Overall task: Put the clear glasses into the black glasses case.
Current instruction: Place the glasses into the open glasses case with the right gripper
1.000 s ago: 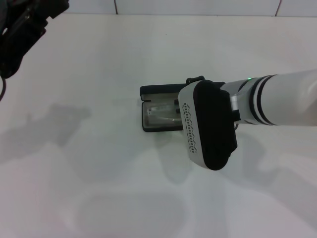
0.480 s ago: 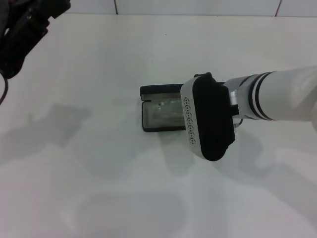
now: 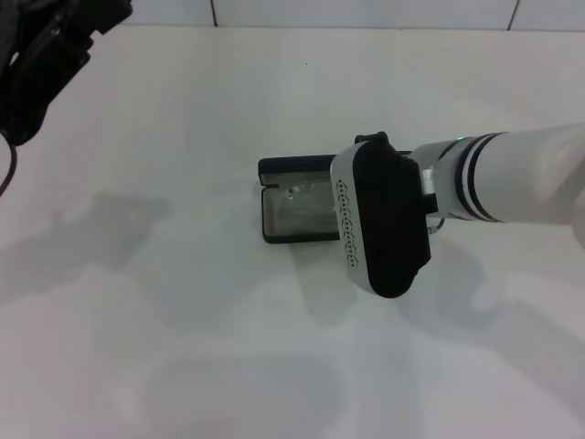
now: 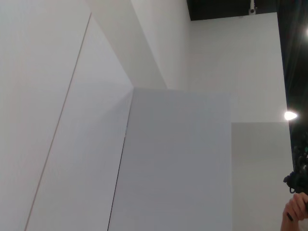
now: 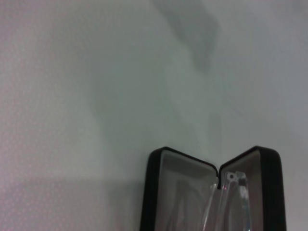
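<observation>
Right gripper sits over the right end of the black glasses case; its fingers are hidden under the wrist housing, so grasp or release cannot be told. Against the view a second ago, the wrist has sunk slightly and drawn back. The clear glasses lie inside the open case on the grey lining, one hinge up near the lid fold. Judgement: placement does not look done yet, lid not yet closed. Left gripper is parked at the table's far left corner.
</observation>
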